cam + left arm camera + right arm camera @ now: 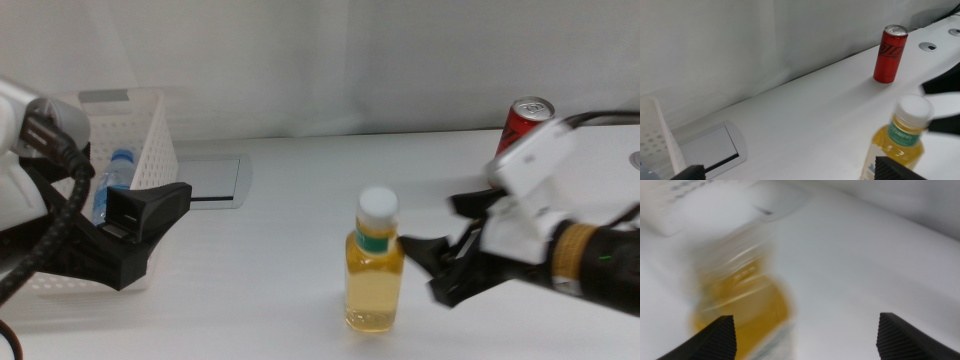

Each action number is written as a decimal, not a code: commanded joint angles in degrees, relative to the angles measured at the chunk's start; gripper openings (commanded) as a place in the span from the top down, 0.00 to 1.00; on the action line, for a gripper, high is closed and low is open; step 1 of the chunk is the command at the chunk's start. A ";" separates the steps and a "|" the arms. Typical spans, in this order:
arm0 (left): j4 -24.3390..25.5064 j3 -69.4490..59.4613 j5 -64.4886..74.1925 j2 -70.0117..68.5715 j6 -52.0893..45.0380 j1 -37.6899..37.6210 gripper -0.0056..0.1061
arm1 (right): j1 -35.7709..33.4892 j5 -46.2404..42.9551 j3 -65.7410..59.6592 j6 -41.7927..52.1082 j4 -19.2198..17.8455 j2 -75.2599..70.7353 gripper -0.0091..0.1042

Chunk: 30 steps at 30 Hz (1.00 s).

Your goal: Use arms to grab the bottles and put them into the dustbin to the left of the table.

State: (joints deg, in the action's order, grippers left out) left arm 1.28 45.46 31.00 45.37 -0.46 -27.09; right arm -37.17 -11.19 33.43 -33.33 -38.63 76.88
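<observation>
Nearest us, low and centre in the middle view, stands the yellow bottle (374,268), upright on the table (280,290) with its white cap on, and it is where we see the most risk. The right gripper (432,262) reaches in from the right of the frame with its jaws spread wide, one tip just beside the bottle's shoulder; nothing is held. The right wrist view is smeared by motion, the bottle there sitting off toward one jaw and not midway between the two, so we judge that a close from here could catch it off-centre, knock it over or send it rolling. A grip high on the neck could also let the heavy, liquid-filled body swing or slip. The left gripper (150,215) hangs at the left of the frame, in front of the dustbin (150,130), jaws apart and empty; if it comes across for the same bottle, the two arms could collide. The water bottle (112,180) already lies inside the dustbin at upper left. The red can (524,120) stands at the upper right, behind the right arm's white housing, and we think a wide swing of that arm could tip it.
</observation>
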 commanded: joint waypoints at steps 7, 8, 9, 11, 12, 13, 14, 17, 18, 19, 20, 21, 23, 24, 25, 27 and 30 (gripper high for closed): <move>-1.77 -0.34 -0.85 0.05 -2.76 -0.24 0.17 | 0.03 32.65 0.19 -1.36 3.23 -24.93 0.25; -2.76 -0.65 -1.32 0.05 -3.76 -0.24 0.17 | 0.03 36.00 0.19 -1.36 3.59 -27.18 0.25; -6.90 -2.27 -3.27 0.05 -7.74 -0.38 0.17 | 0.03 45.74 0.19 -2.14 3.82 -33.37 0.25; -11.31 -4.17 -5.16 0.05 -11.58 -0.38 0.17 | 0.03 51.94 0.19 -3.03 3.72 -36.77 0.25; -17.55 -6.54 -8.13 0.05 -17.55 -1.07 0.17 | 0.03 57.57 0.19 -3.96 3.58 -40.03 0.25; -23.16 -8.82 -11.44 0.05 -24.37 -2.67 0.17 | 0.03 61.21 0.19 -4.15 3.07 -43.44 0.25; -29.18 -11.20 -15.06 0.05 -31.04 -4.97 0.17 | 0.03 63.06 0.19 -4.15 2.96 -46.61 0.25; -33.40 -14.75 -20.93 0.91 -36.35 -9.10 0.17 | 0.03 65.03 0.19 -4.26 2.45 -50.29 0.25; -33.40 -15.65 -22.46 1.65 -36.35 -10.48 0.17 | 0.03 65.64 0.19 -4.38 2.45 -51.31 0.25; -33.40 -16.38 -23.64 2.34 -36.35 -11.70 0.17 | 0.03 66.22 0.19 -4.38 2.45 -52.05 0.25; -33.40 -17.06 -24.82 3.34 -36.35 -12.70 0.17 | 0.03 66.66 0.19 -4.38 2.45 -52.83 0.25; -33.40 -17.46 -25.66 4.21 -36.35 -13.65 0.17 | 0.03 67.11 0.19 -4.48 2.45 -53.47 0.25; -33.40 -18.19 -28.03 6.71 -35.98 -15.09 0.17 | 0.03 67.78 0.19 -5.16 2.45 -54.32 0.25; -33.40 -18.30 -28.66 7.93 -35.87 -15.42 0.17 | 0.03 67.89 0.19 -5.60 2.45 -54.72 0.25; -33.40 -18.30 -29.40 9.49 -35.27 -15.79 0.17 | 0.03 67.89 0.19 -5.70 2.45 -54.98 0.25; -33.40 -18.30 -31.00 13.12 -34.85 -16.28 0.17 | 0.03 67.89 0.19 -5.70 2.45 -55.07 0.25; -33.62 -18.30 -33.95 18.40 -34.07 -16.28 0.17 | 0.03 67.89 0.09 -5.70 2.45 -55.07 0.25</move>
State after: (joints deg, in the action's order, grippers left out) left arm -31.46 27.49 -0.39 61.25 -35.67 -42.98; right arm -37.17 56.35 33.43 -38.93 -35.35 22.05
